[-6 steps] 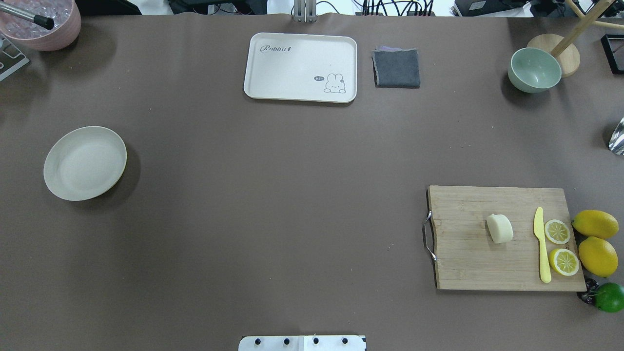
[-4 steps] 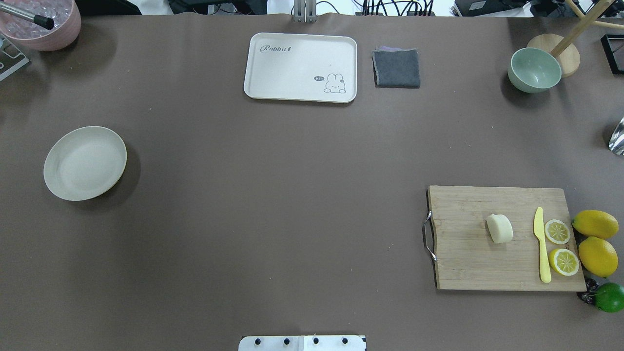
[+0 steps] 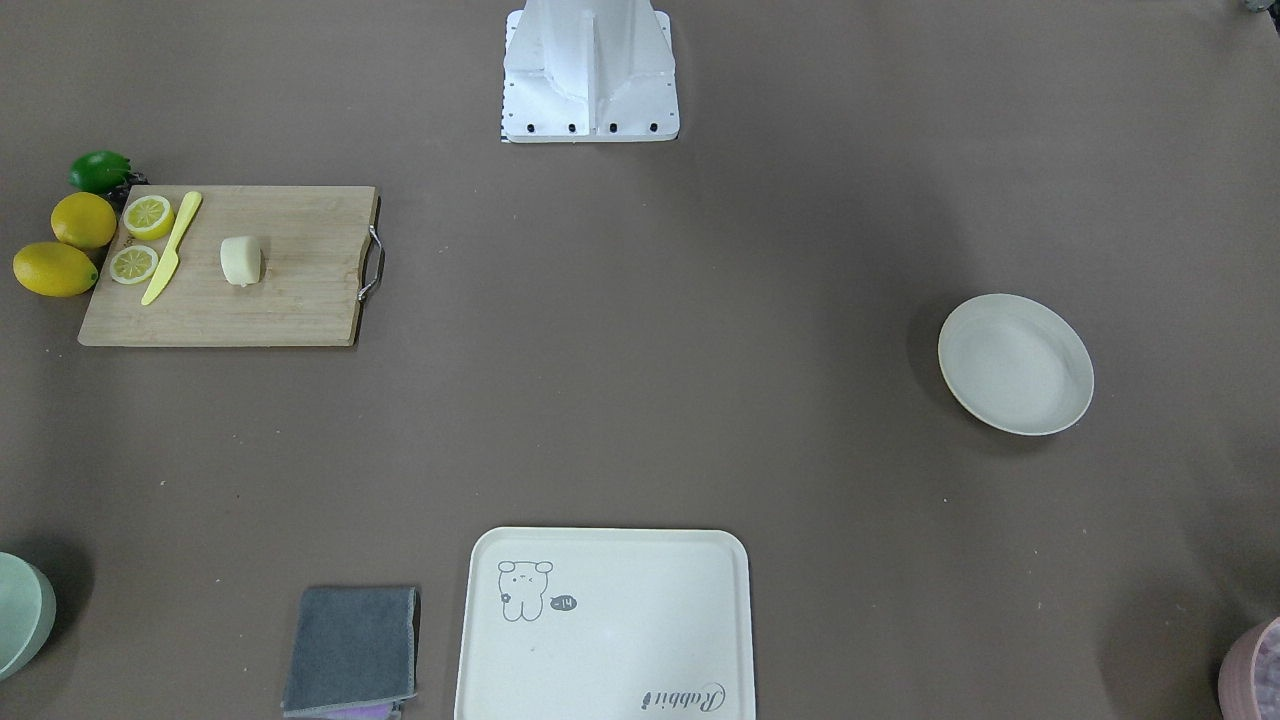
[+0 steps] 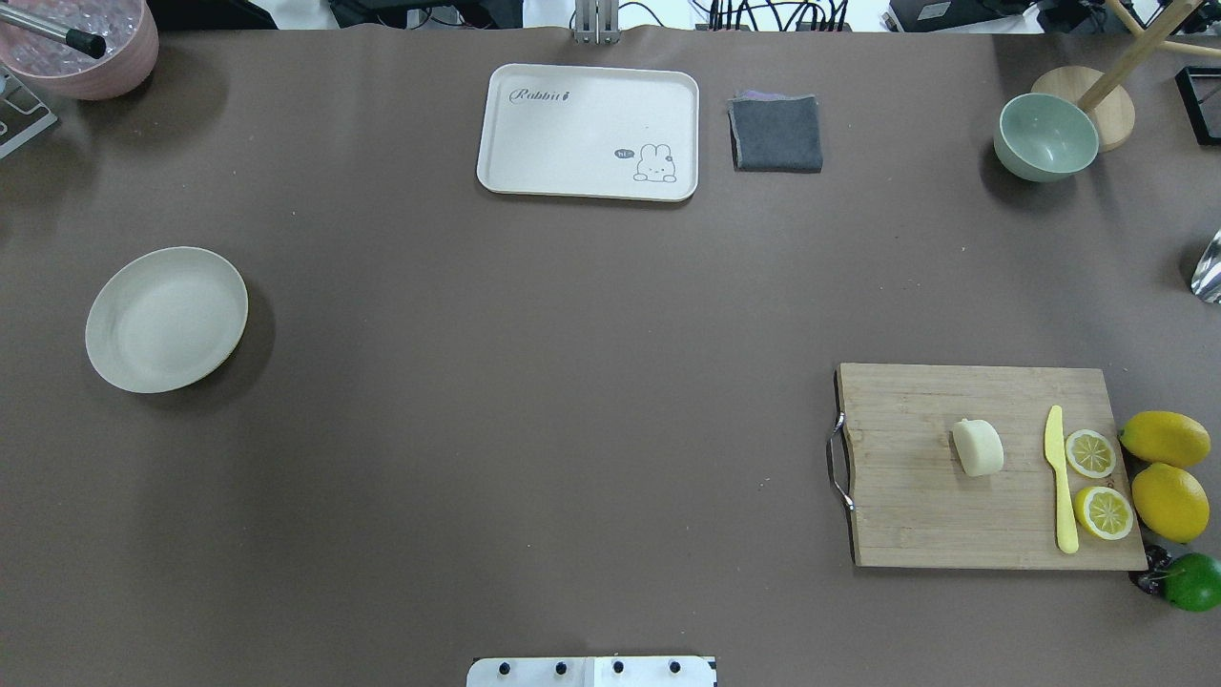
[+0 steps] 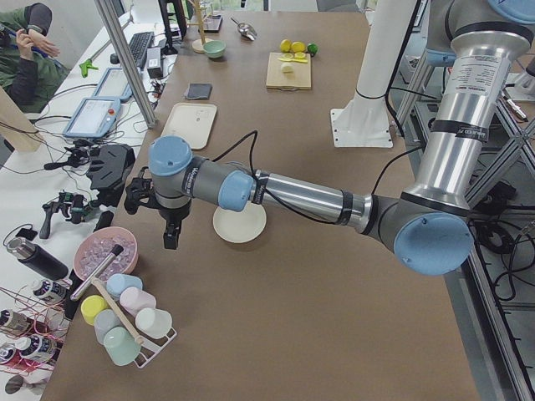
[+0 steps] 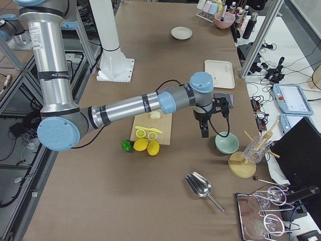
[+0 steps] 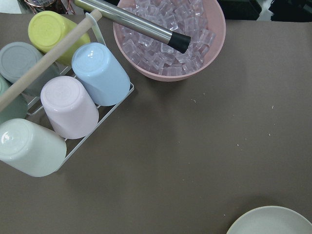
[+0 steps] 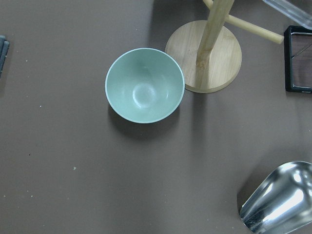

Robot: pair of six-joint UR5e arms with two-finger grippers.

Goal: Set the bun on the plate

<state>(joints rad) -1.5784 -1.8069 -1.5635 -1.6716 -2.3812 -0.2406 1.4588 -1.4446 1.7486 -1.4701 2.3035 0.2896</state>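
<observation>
The bun (image 4: 978, 447), a pale cream lump, lies in the middle of the wooden cutting board (image 4: 916, 515) at the table's right. The bun (image 3: 240, 260) also shows in the front-facing view. Far across the table at the left sits the round off-white plate (image 4: 166, 319), with nothing on it. My left gripper (image 5: 171, 234) hangs beside the plate (image 5: 239, 224), near the pink ice bowl; I cannot tell if it is open or shut. My right gripper (image 6: 204, 131) hovers past the board near the green bowl, apart from the bun (image 6: 156, 115); I cannot tell its state either.
On the board lie a yellow knife (image 4: 1059, 477) and two lemon halves (image 4: 1090, 453); whole lemons (image 4: 1166, 439) and a lime (image 4: 1192, 581) sit beside it. A cream tray (image 4: 589, 132), grey cloth (image 4: 776, 134), green bowl (image 4: 1045, 136), ice bowl (image 7: 168, 39) and cup rack (image 7: 58, 102) line the far side.
</observation>
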